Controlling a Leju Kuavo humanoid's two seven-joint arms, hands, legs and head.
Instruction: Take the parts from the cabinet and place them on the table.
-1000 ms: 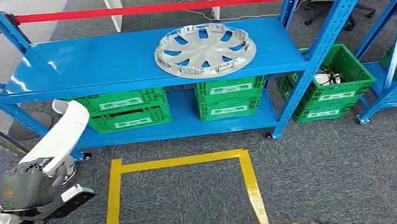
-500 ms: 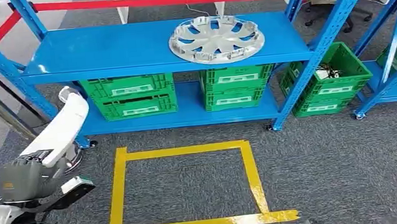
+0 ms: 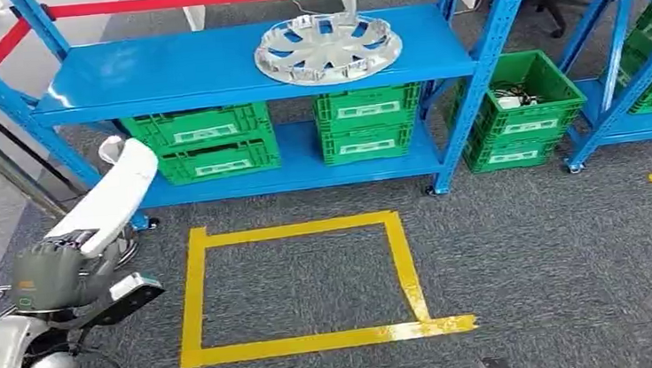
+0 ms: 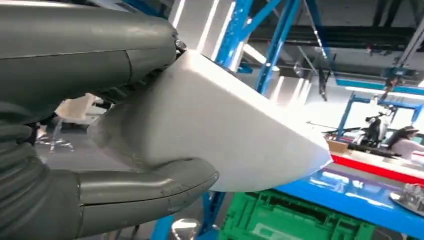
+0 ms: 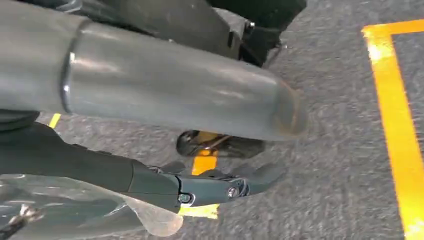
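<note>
White, smooth plastic part sits gripped in the left hand, low beside the blue shelf. It sticks out far, so it could slip or bump the rack.

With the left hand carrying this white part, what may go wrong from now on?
1. The long white plastic part sticks far out of the left hand, so its free end may strike the blue metal rack when the robot turns.
2. The part looks smooth, so it might slip from the hand.
</note>
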